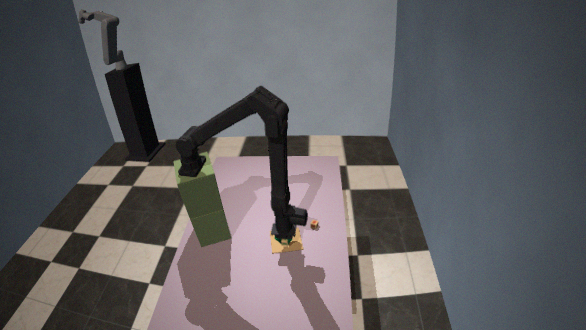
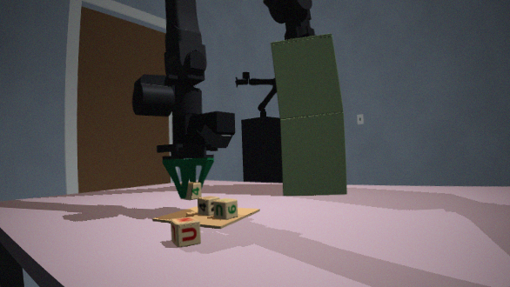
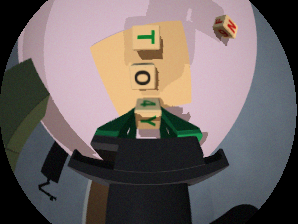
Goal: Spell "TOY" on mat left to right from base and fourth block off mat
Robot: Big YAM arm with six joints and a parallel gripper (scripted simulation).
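A tan mat (image 2: 209, 216) lies on the pink table top; it also shows in the wrist view (image 3: 143, 72) and in the top view (image 1: 287, 243). On it stand the T block (image 3: 148, 40) and the O block (image 3: 144, 78), in line; in the exterior view they are the two blocks (image 2: 218, 208) on the mat. My gripper (image 2: 189, 191), with green fingers, is shut on the Y block (image 3: 147, 119), also seen side-on (image 2: 193, 190). It holds the block a little above the mat's near end, in line with O. The fourth block, with red letters (image 2: 186, 231), lies off the mat.
A tall green box (image 2: 310, 117) carries the arm's base at the back of the table. A black stand with a grey arm (image 1: 129, 107) is in the far corner. The fourth block also shows right of the mat (image 1: 315, 225) and in the wrist view (image 3: 226, 27).
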